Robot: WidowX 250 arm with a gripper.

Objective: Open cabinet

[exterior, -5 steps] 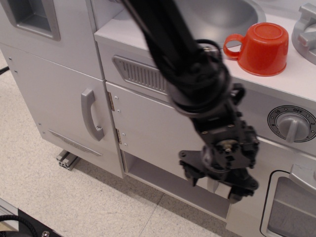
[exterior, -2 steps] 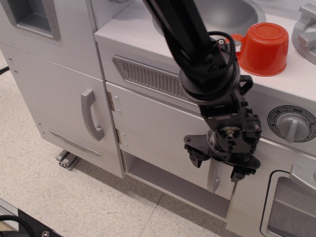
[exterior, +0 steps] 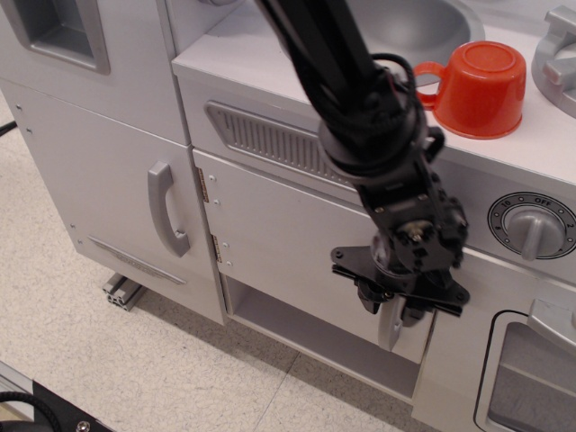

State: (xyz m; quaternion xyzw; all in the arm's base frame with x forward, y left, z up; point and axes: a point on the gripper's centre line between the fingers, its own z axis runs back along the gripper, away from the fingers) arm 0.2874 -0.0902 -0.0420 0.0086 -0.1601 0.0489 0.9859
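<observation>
I see my gripper (exterior: 393,304) closed around the vertical handle (exterior: 391,329) at the cabinet (exterior: 288,234) door's right edge, hinges (exterior: 209,216) far left

cabinet door (exterior: 288,238): smooth white painted board, satin sheen
hinges (exterior: 203,184): small bright metal plates
loop handle (exterior: 392,326): grey plastic, slight gloss
hand (exterior: 394,304): black matt plastic and metal, silver screw head in the wrist
arm cables (exterior: 360,81): black rubbery sheathing, dull
cup (exterior: 477,88): orange-red glossy plastic
sink (exterior: 405,22): grey silvery plastic, soft shine
oven knob (exterior: 533,227): grey plastic, matt
floor (exterior: 108,360): speckled beige tile, smooth
</observation>
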